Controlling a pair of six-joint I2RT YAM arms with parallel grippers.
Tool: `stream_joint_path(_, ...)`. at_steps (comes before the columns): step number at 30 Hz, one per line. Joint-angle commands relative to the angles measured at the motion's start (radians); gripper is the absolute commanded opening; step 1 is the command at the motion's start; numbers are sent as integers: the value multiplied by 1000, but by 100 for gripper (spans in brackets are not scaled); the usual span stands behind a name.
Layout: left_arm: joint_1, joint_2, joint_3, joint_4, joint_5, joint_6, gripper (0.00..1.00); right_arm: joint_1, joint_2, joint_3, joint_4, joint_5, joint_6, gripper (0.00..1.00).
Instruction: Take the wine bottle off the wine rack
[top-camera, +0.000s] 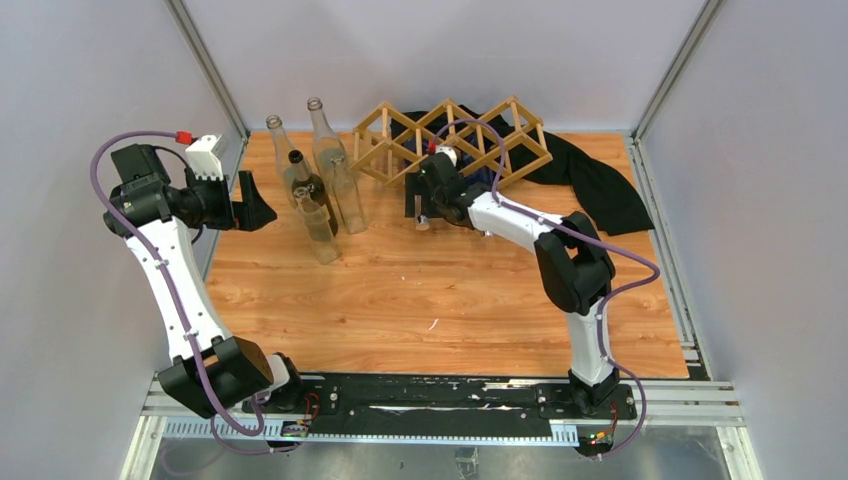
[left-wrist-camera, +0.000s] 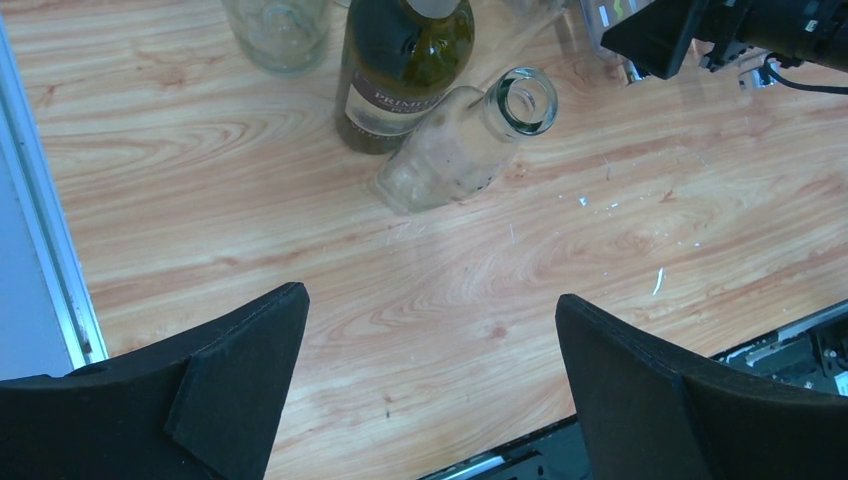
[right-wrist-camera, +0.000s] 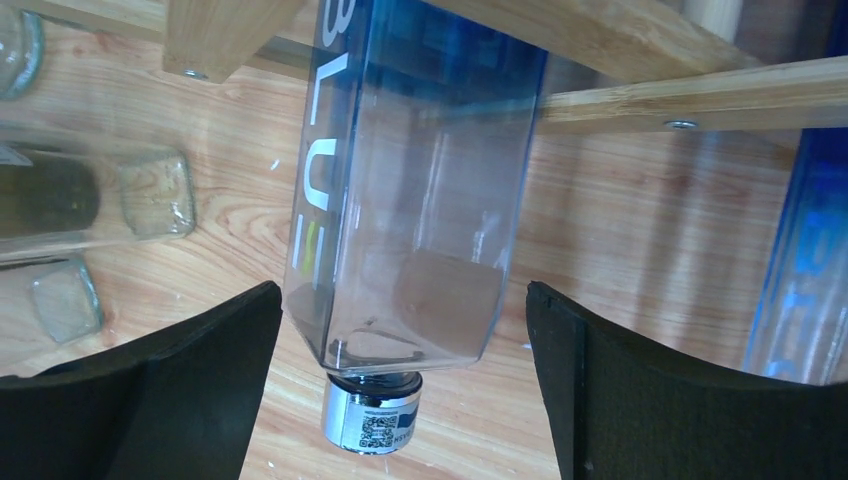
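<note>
The right claw (right-wrist-camera: 404, 310), jaws wide, straddles the clear wine bottle (right-wrist-camera: 410, 180) lying cap-outward in the wine rack (right-wrist-camera: 600, 35), seemingly to pull it out; the left claw (left-wrist-camera: 430, 310) hangs wide.

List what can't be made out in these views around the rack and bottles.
- Right wrist: far end of the blue bottle, past the top edge; second blue bottle, cut by the right edge.
- Top: that bottle, largely hidden by the right gripper and wine rack slats.
- Left wrist: neck of the dark bottle, cut by the top edge.
</note>
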Motion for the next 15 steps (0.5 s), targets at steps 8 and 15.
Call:
stream_joint_path(8, 8, -35, -16, -12, 31, 28, 100, -28, 57, -19, 232, -32, 124, 92)
stream_joint_path(15, 7, -41, -25, -12, 30, 34, 100, -23, 38, -103, 337, 48, 225, 87)
